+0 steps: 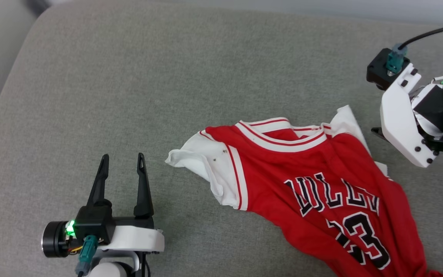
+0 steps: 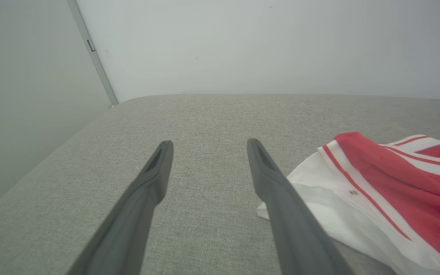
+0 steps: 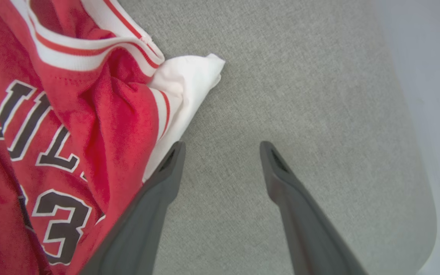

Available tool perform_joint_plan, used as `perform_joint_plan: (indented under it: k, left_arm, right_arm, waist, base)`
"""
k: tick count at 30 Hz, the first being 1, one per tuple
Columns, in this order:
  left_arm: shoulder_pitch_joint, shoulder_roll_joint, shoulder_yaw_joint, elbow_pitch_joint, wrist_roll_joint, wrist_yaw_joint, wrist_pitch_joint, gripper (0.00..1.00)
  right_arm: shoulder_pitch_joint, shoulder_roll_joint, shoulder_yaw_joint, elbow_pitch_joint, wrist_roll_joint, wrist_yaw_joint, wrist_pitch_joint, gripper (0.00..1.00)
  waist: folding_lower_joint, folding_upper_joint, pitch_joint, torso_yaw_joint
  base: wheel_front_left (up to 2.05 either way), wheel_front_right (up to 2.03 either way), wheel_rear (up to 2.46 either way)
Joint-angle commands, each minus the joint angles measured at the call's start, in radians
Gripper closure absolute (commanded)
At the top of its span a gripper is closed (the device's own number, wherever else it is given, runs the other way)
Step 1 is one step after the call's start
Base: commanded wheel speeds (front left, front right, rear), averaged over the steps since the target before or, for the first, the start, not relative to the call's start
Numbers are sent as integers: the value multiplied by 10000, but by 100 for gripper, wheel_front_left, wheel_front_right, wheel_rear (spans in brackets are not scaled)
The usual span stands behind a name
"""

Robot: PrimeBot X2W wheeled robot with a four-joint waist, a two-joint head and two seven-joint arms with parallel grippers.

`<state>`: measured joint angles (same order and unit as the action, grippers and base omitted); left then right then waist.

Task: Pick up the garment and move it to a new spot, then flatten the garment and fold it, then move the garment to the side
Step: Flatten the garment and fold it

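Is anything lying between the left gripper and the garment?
No. Head view: only bare grey cushion between the left gripper and the white sleeve of the garment.

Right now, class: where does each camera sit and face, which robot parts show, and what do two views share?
Head view: on the head, facing down at the garment on the grey cushion; left gripper lower left, right arm at right.
Left wrist view: on that wrist, facing along its open fingers across the cushion to a wall.
Right wrist view: on that wrist, facing down past the right gripper at the garment.
Shared: head and left wrist views show one white sleeve.
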<state>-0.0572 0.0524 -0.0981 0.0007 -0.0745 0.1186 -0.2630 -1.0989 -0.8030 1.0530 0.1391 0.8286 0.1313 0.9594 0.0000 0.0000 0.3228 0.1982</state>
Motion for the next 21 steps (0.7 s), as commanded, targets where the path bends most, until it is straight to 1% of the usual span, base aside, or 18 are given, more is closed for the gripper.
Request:
perform_joint_plan:
  k: [1,7,12,15,16,17,21]
  left_arm:
    - [-199,-21,-68,-46,-43,47,-25,0]
    - [-593,-28,-318,-87,-259,134,-25,0]
    - [-825,-30,-446,-48,-372,238,-25,0]
    - [-928,-31,-476,20,-419,276,-25,0]
    - [-924,-30,-464,51,-422,296,-25,0]
    - [-900,-30,-442,87,-412,296,-25,0]
    - [-723,-27,-349,193,-367,303,-25,0]
  right_arm:
    - [-175,112,114,181,42,-10,-64,0]
    - [-484,544,898,1017,265,-9,-415,0]
    - [-158,576,1942,1331,359,-10,-488,0]
    - [75,575,2275,1441,442,-9,-592,1]
    - [77,613,2296,1461,454,-11,-772,82]
    - [48,644,2302,1479,485,-9,-911,100]
    - [-373,539,2208,1452,590,-12,-1743,100]
  waist:
    - [0,0,460,330]
    - [0,0,1132,594]
    - [0,0,1334,699]
    - [0,0,1304,697]
    - [0,0,1258,668]
    - [0,0,1191,627]
    - [0,0,748,432]
  base:
    - [0,0,0]
    - [0,0,0]
    - [0,0,0]
    - [0,0,0]
    - [0,0,0]
    - [0,0,0]
    - [0,0,0]
